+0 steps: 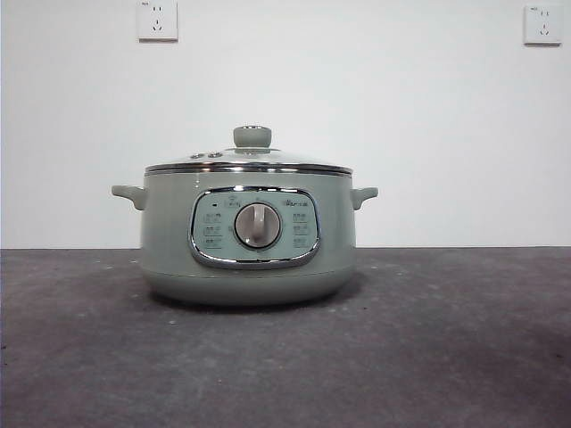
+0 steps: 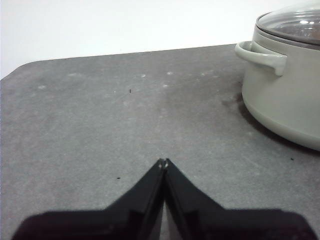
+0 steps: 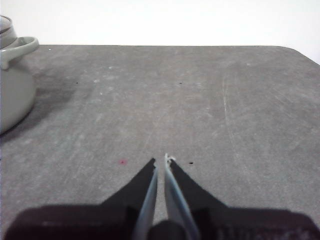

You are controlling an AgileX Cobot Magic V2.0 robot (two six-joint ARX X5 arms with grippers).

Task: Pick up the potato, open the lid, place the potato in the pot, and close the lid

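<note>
Front view: pot (image 1: 247,241) upright, dial facing camera, handles out to either side; lid (image 1: 249,160) seated, best taken by its knob (image 1: 252,136) (glass, likely slick and fragile). Left wrist view: left gripper (image 2: 163,162) pressed shut, empty, pot near. Right wrist view: right gripper (image 3: 161,161) nearly closed, empty. Potato appears in no view.

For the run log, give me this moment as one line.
lid: on pot | potato: not in view | left gripper: shut, empty | right gripper: shut, empty
</note>
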